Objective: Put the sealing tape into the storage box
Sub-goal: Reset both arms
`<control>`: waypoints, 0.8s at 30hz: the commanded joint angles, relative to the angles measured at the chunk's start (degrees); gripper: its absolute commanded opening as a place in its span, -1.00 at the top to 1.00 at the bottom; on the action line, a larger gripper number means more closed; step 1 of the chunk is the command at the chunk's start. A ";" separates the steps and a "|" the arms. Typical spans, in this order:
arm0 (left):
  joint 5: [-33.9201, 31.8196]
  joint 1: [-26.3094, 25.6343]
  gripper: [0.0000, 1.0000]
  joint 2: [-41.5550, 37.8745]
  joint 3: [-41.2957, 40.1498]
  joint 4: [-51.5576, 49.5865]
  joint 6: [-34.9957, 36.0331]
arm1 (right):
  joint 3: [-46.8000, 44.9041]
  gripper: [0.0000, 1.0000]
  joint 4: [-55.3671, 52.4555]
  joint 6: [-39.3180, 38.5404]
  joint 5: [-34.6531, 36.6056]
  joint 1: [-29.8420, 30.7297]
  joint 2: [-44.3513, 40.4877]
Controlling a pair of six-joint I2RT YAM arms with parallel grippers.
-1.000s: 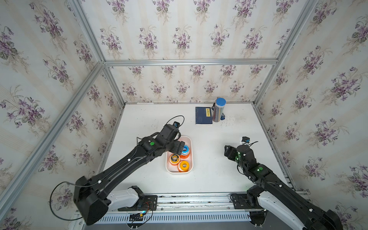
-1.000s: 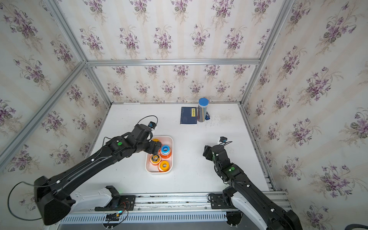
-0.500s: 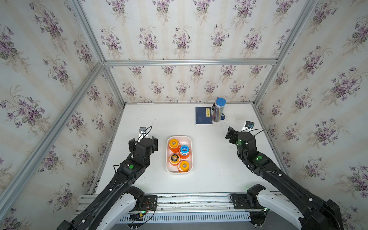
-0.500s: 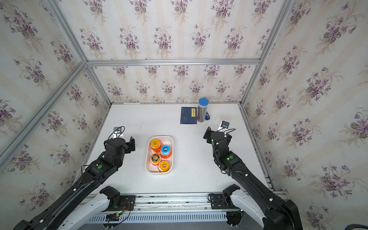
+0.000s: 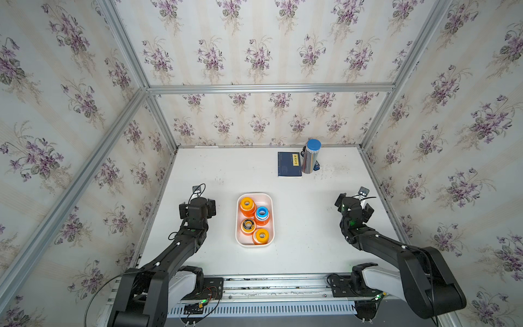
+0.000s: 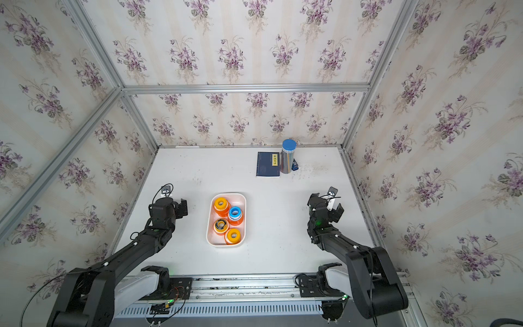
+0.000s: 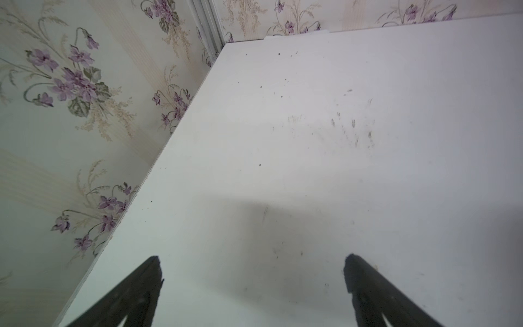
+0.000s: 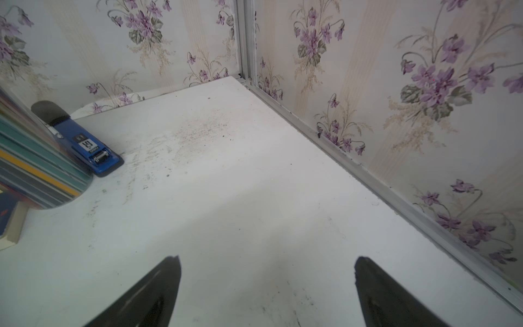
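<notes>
left gripper (image 7: pixel 253 263) and right gripper (image 8: pixel 267 263) gape empty; stacked tape spools (image 5: pixel 262 213) fill the box (image 5: pixel 267 200) at worktop (image 5: pixel 311 240) centre; a bump could topple them.

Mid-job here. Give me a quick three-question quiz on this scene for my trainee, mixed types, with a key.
1. True or false: some sealing tape lies outside the storage box.
2. Looking down in a top view, how many sealing tape tops show in the storage box?
3. The left gripper is: A) shut on sealing tape; B) open and empty; C) inside the storage box.

Key: 1 false; 2 four; 3 B.
</notes>
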 commanded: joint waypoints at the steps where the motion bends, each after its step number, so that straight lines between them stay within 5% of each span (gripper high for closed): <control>1: 8.39 2.49 -1.00 4.19 1.12 11.92 1.04 | 0.06 -1.00 13.74 -2.55 0.46 -0.27 3.32; 4: 12.20 5.06 -1.00 7.67 2.76 13.86 1.15 | -5.13 -1.00 29.81 -7.96 -4.52 -1.06 4.46; 9: 16.86 6.00 -0.99 16.89 5.29 19.15 3.18 | -6.45 -1.00 36.80 -13.39 -7.09 -1.35 6.25; 13: 20.47 4.29 -1.00 20.56 6.21 19.57 7.26 | -10.68 -1.00 59.13 -18.76 -9.71 -0.89 16.29; 15: 20.69 4.16 -1.00 21.48 8.41 16.47 7.67 | -9.24 -1.00 51.21 -19.39 -16.03 -0.78 13.96; 17: 20.74 4.25 -1.00 21.63 8.52 16.25 7.49 | -9.72 -1.00 54.36 -17.81 -19.23 -2.92 16.45; 21: 21.17 4.58 -1.00 21.60 8.56 15.98 7.33 | -3.00 -1.00 40.01 -14.07 -24.06 -6.73 17.14; 24: 21.26 4.60 -1.00 21.41 8.54 16.16 7.31 | -2.94 -1.00 40.29 -13.38 -25.92 -8.21 17.58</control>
